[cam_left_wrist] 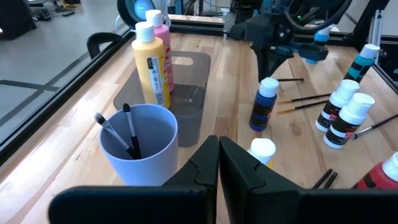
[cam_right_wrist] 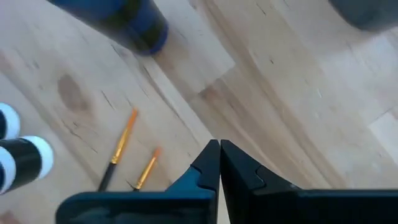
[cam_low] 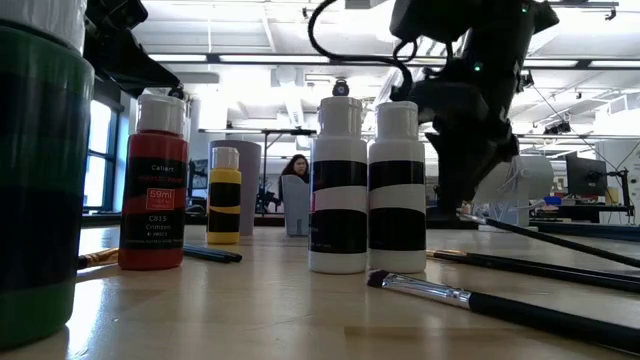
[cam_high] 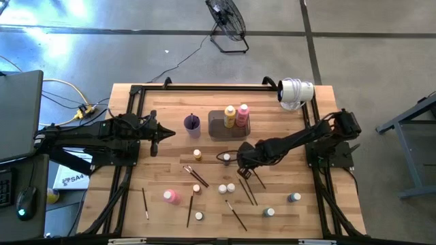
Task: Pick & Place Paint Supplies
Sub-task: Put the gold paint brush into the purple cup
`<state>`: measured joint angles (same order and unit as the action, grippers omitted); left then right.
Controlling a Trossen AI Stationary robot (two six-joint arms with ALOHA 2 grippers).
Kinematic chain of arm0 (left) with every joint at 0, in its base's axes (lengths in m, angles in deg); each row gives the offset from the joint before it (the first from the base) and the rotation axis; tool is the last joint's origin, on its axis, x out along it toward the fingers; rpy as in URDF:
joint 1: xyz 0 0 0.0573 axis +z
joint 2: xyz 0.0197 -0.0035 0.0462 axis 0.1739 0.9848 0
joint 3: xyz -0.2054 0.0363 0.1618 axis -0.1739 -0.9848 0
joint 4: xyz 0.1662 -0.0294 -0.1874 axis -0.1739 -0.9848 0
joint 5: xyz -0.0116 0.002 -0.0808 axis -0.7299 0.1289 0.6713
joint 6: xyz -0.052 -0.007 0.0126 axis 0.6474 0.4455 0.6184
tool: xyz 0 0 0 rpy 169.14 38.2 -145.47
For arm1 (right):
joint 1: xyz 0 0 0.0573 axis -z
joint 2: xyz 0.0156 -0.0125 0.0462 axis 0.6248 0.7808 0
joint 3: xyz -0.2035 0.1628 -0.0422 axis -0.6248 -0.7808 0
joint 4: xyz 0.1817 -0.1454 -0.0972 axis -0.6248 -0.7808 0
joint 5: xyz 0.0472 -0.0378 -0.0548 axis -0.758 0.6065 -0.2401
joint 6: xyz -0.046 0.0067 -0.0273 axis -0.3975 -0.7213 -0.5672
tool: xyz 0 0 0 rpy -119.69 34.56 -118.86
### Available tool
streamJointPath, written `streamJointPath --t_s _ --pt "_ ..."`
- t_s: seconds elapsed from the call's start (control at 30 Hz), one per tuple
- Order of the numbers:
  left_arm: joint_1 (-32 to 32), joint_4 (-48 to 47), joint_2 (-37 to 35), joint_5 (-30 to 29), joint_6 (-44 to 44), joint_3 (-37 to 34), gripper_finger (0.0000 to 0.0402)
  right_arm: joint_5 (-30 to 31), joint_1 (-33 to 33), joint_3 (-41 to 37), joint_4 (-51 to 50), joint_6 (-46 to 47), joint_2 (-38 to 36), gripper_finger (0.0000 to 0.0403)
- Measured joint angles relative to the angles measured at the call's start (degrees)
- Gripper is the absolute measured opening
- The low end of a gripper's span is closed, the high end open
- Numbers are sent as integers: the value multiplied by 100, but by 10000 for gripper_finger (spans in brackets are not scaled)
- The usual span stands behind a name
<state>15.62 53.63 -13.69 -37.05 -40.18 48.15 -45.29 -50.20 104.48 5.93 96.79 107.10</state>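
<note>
The right gripper (cam_high: 244,165) is hanging clenched on a thin paintbrush low over mid-table, just beside a dark blue bottle (cam_left_wrist: 263,104) and loose paintbrushes (cam_high: 247,188). The left gripper (cam_high: 163,132), pinched shut and empty, is waiting near the purple cup (cam_high: 192,124), which is already holding two brushes. A yellow bottle (cam_high: 230,116) and a pink bottle (cam_high: 243,113) are standing in the grey tray (cam_high: 216,126). Most bottles and brushes are lying scattered toward the near edge, seemingly still to be collected, with open wood between them.
</note>
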Motion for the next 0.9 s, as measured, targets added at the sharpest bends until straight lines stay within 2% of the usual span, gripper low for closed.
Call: streamJointPath --t_s 0.33,0.5,0.9 --pt "0 -1 1 0 -1 0 8 231 7 5 97 -272 -101 3" --pt "0 19 2 2 -1 0 8 356 44 7 269 -509 -430 3" --pt "0 101 2 0 125 0 8 1125 45 9 313 -1078 -1352 3"
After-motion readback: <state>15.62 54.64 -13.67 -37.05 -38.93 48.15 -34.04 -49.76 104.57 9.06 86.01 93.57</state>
